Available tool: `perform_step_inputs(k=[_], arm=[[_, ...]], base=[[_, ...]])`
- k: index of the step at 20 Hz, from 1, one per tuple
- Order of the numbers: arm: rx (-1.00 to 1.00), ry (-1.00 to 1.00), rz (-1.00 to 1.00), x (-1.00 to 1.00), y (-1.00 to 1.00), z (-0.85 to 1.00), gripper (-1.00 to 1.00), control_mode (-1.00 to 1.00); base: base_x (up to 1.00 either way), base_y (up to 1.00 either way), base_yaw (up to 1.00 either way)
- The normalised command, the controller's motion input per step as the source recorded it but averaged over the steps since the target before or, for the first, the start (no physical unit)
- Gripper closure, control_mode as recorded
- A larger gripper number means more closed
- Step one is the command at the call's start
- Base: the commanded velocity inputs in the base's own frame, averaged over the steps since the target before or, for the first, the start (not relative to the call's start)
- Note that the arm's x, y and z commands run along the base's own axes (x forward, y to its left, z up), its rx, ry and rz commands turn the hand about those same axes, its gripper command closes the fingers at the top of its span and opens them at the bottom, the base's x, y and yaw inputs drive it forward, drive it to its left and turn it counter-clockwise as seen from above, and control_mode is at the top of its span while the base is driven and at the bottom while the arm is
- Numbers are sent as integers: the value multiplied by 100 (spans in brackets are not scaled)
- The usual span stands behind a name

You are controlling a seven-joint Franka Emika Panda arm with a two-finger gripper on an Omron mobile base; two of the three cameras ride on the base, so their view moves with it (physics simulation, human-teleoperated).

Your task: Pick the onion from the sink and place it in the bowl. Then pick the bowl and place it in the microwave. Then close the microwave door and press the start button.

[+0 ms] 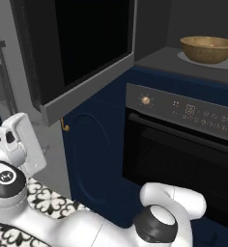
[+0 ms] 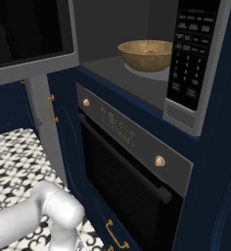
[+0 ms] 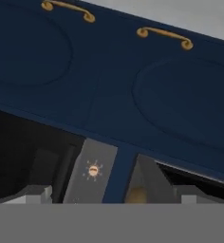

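Note:
The light-brown wooden bowl [image 1: 208,49] [image 2: 147,55] stands on the turntable inside the microwave [image 1: 183,60] [image 2: 112,63]. A bit of the orange onion [image 2: 149,50] peeks over the bowl's rim. The microwave door [image 1: 87,91] [image 2: 34,66], black glass in a grey frame, is swung wide open to the left. The keypad panel [image 2: 192,49] is right of the cavity; I cannot pick out the start button. My gripper [image 1: 26,144] [image 3: 114,194] is low on the left, below the open door and apart from it, open and empty. The sink is out of view.
A black oven [image 1: 183,159] [image 2: 132,171] with brass knobs [image 1: 145,100] [image 2: 159,161] sits right under the microwave. Navy cabinet doors with brass handles [image 3: 163,35] surround it. A patterned tile floor [image 2: 14,162] lies below, with my arm's elbow [image 1: 159,222] close in front of the oven.

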Motion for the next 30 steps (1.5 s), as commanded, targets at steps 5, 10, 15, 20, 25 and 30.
perform_step_inputs(k=[5,10,15,20,25,30], arm=[[0,-13,-12,-4,-57,37,-100,-100],[-14,0,-5,21,-19,4,-100,-100],[-25,-6,-19,35,-2,0,-100,-100],[-21,-1,-26,37,0,4,-100,-100],[-6,27,-11,27,-2,48,-100,-100],[-8,15,-3,44,0,30,-100,-100]], base=[[0,0,0],[0,0,0],[0,0,0],[0,0,0],[0,0,0],[0,0,0]])
